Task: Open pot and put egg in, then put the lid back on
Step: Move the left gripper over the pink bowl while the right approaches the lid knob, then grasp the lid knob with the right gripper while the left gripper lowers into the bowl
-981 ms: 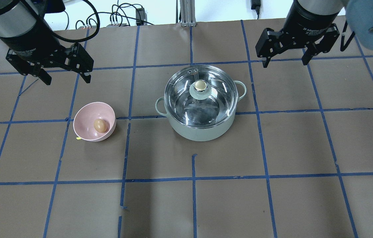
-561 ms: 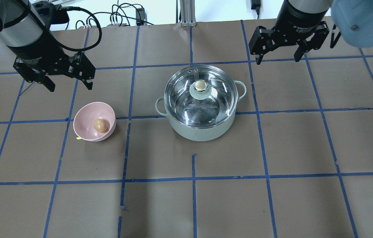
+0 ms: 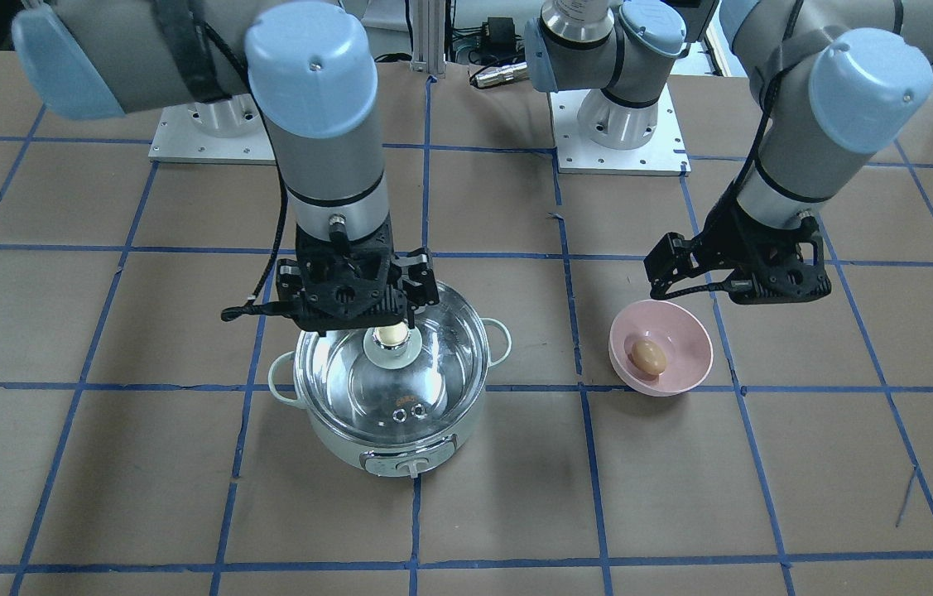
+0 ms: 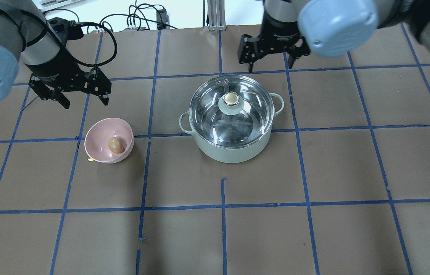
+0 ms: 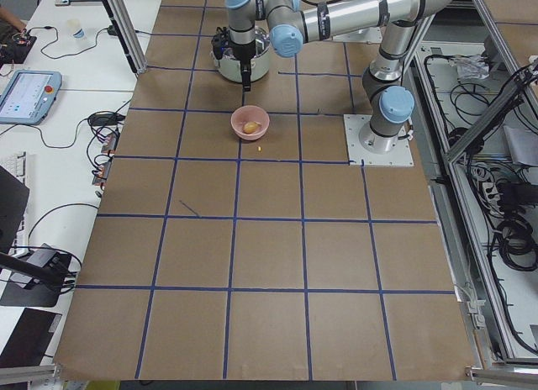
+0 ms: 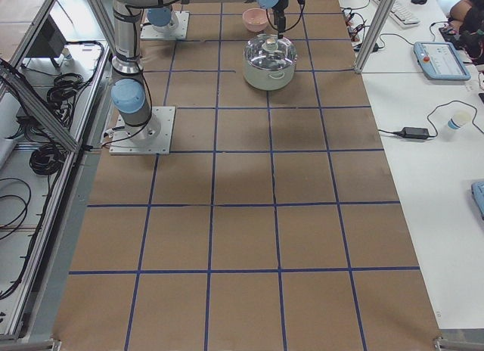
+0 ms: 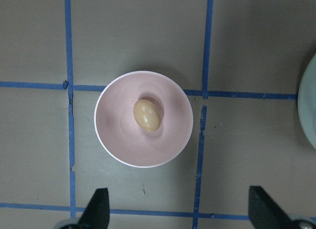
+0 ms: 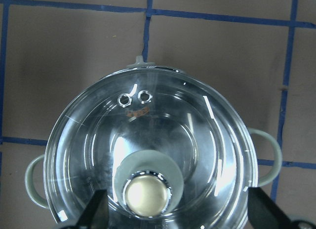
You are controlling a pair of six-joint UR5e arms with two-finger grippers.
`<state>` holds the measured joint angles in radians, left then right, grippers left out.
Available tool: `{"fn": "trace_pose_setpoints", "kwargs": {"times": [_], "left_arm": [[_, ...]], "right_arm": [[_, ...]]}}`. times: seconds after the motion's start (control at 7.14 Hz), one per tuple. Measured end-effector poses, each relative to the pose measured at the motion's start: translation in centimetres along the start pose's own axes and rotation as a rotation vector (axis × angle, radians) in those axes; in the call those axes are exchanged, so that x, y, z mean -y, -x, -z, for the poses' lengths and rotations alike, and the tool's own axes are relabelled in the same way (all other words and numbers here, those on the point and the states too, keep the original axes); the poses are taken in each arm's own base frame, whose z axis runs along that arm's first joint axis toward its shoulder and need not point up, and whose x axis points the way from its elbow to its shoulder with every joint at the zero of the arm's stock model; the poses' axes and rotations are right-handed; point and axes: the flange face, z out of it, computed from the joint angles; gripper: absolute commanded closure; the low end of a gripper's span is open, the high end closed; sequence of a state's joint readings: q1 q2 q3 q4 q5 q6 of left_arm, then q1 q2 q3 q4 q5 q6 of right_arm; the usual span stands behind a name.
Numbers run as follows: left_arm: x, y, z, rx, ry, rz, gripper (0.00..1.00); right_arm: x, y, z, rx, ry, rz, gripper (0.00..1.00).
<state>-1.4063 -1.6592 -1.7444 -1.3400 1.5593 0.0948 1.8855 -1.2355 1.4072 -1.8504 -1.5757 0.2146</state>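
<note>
Nothing is done yet. The round clear glass lid [image 4: 231, 109] sits closed on the mint-green electric pot [image 4: 230, 151], and the small brown egg [image 4: 115, 144] lies in the pink bowl [image 4: 98, 131] on the counter [image 4: 314, 172]. The right gripper [image 4: 271, 67] hovers over the lid and the left gripper [image 4: 85, 101] over the bowl, both with jaws spread and empty.

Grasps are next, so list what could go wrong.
The lid knob sits off-centre between the fingers of the open right tool, so closing may shove the glass lid askew on the pot. The egg lies loose in the pink bowl; the open left tool could clip the rim or crack it.
</note>
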Motion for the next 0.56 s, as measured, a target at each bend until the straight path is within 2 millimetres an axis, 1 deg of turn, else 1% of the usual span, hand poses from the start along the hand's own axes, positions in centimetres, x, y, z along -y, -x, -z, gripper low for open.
{"fn": "trace_pose_setpoints", "kwargs": {"times": [0.14,0.42,0.56], "left_arm": [[0.0,1.1,-2.7,-0.006,-0.012,-0.005,0.00],[-0.9,2.5,-7.7,-0.004,-0.053,-0.002,0.00],[-1.1,2.9,-9.5,-0.003,-0.065,0.004,0.00]], "right_arm": [[-0.2,1.0,-1.5,-0.002,0.006,0.001,0.04],[-0.8,1.2,-4.0,-0.014,0.030,0.002,0.06],[-1.1,1.2,-4.9,-0.012,0.033,0.002,0.13]]}}
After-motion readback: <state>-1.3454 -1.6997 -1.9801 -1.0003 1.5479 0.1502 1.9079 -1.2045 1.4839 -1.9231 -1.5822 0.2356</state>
